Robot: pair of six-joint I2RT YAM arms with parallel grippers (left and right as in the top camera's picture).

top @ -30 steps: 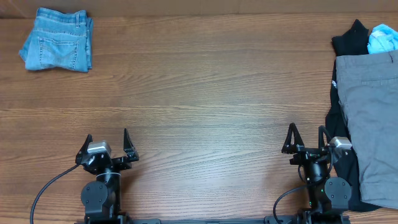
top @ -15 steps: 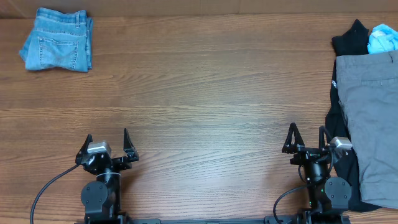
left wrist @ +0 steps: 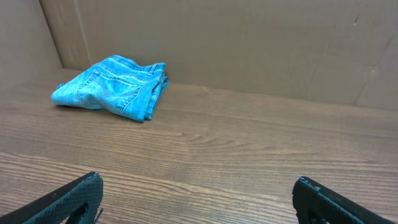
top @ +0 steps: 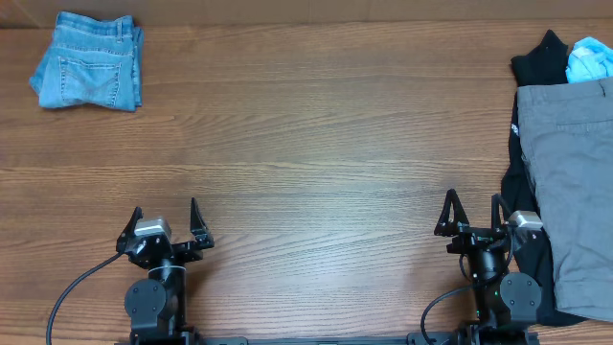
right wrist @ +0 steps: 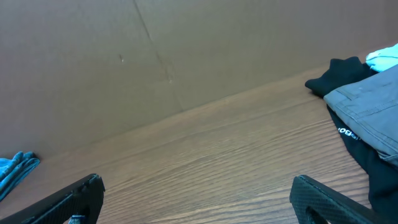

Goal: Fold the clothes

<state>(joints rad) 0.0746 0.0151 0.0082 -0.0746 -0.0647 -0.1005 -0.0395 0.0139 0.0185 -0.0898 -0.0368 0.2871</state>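
The light blue denim jeans (top: 88,62) lie folded in a small bundle at the far left corner of the table, a stitched back pocket facing up. They also show in the left wrist view (left wrist: 115,86) and as a sliver at the left edge of the right wrist view (right wrist: 13,168). My left gripper (top: 161,218) is open and empty near the front edge, far from the jeans; its fingers show in its own view (left wrist: 198,199). My right gripper (top: 471,211) is open and empty at the front right, as in its own view (right wrist: 196,199).
Grey trousers (top: 565,182) lie on a black garment (top: 538,62) along the right edge, close to my right gripper. A light blue cloth (top: 588,59) sits at the far right corner. A brown cardboard wall (left wrist: 249,43) backs the wooden table (top: 326,144).
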